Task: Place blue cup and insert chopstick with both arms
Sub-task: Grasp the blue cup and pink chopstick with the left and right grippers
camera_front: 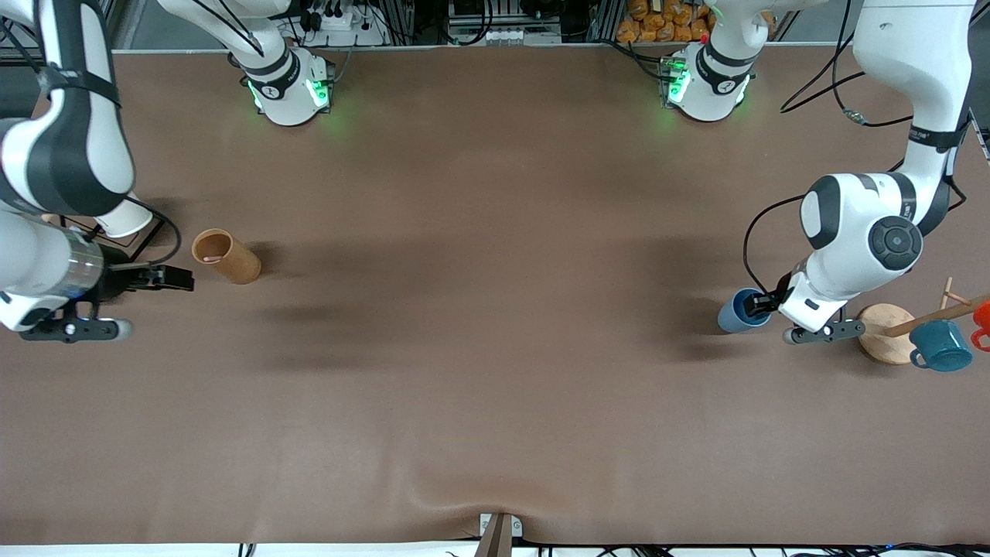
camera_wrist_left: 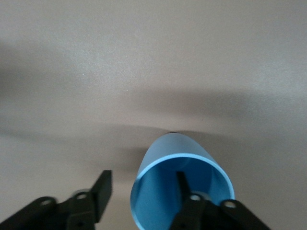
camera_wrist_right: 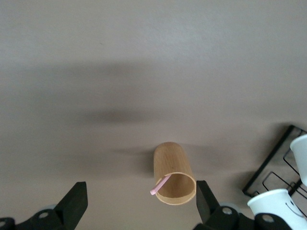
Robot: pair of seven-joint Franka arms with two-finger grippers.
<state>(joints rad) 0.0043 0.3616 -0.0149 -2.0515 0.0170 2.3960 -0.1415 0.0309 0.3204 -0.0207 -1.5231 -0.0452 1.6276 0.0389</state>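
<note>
The blue cup [camera_front: 735, 313] sits on the brown table at the left arm's end, its open mouth toward my left gripper [camera_front: 762, 303]. In the left wrist view the left gripper [camera_wrist_left: 142, 188] is open: one finger [camera_wrist_left: 182, 184] is inside the blue cup [camera_wrist_left: 172, 158] and the other finger [camera_wrist_left: 102, 191] is outside it, with the cup wall between them. The pale pink chopstick [camera_wrist_right: 160, 184] leans out of the brown cylinder [camera_wrist_right: 173, 178]. My right gripper [camera_wrist_right: 140, 201] is open and empty, just short of it. In the front view the right gripper [camera_front: 174, 277] is beside the cylinder [camera_front: 226, 257].
A wooden mug rack [camera_front: 889, 333] holds a teal mug [camera_front: 940, 346] and a red mug [camera_front: 982, 321] at the left arm's end. White paper cups [camera_wrist_right: 278, 206] and a black wire stand [camera_wrist_right: 271, 167] are next to the cylinder at the right arm's end.
</note>
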